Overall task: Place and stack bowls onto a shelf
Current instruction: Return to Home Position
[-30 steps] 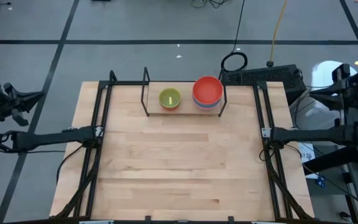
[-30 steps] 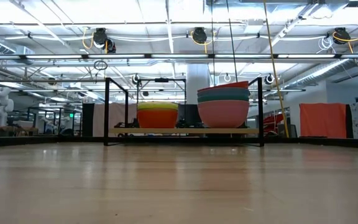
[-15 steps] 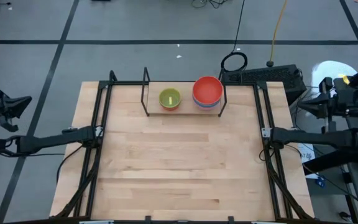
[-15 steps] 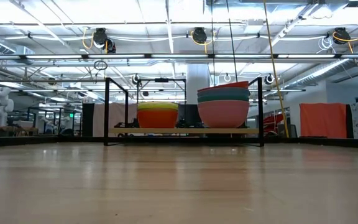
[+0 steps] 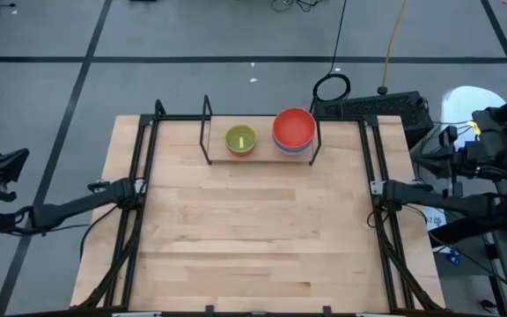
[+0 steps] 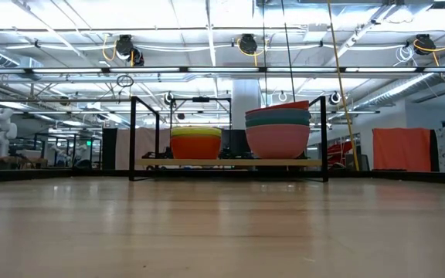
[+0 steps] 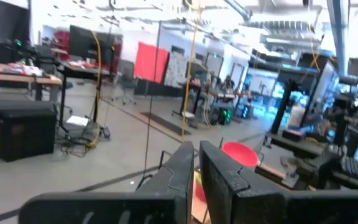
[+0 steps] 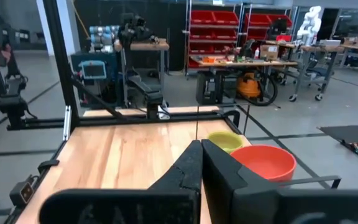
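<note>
Yellow-topped stack (image 5: 240,139) and taller red-topped stack (image 5: 294,129) sit on the shelf (image 6: 230,163) at the desk's (image 5: 253,238) far edge; left tool (image 7: 196,149) and right tool (image 8: 200,144), both pressed together, hang beyond its sides.

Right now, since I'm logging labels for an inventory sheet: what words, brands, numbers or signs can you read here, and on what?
No text can be read in any view.
Bowls and shelf: no print or label visible.
Table: bare wood, no markings visible.
Screen in the room behind, right wrist view: lit, content too blurred to read.
Red bin racks: any labels too small to read.
</note>
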